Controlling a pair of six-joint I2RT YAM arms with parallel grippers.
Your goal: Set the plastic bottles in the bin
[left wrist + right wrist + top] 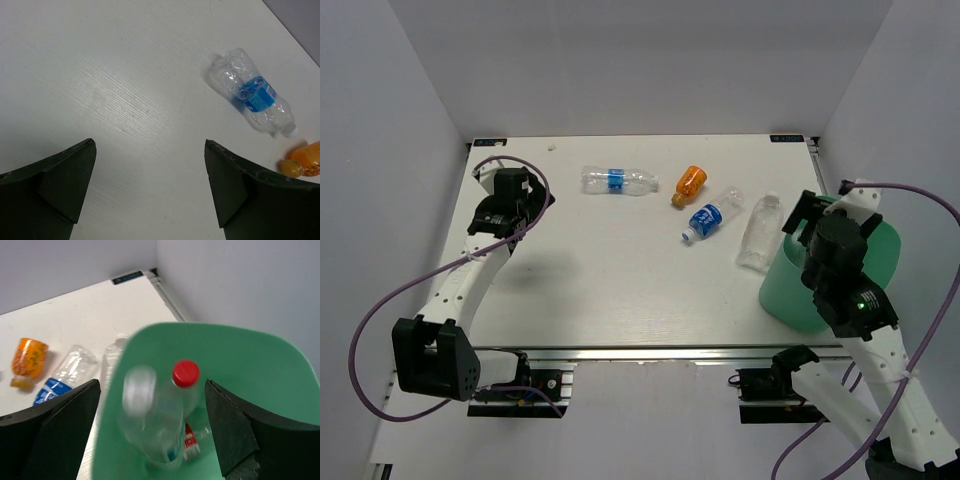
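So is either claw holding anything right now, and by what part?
Nothing is held: left claw open over the table, right claw open above the bin.

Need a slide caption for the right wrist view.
Right pincer open above the mint-green bin, a blurred clear bottle and a red-capped bottle inside it.

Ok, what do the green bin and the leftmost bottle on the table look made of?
Bin: likely moulded plastic, opaque mint green, smooth walls with a dull, even sheen.
Leftmost bottle: thin clear plastic, glossy. The table shows through it, and its walls look dented and crinkled.
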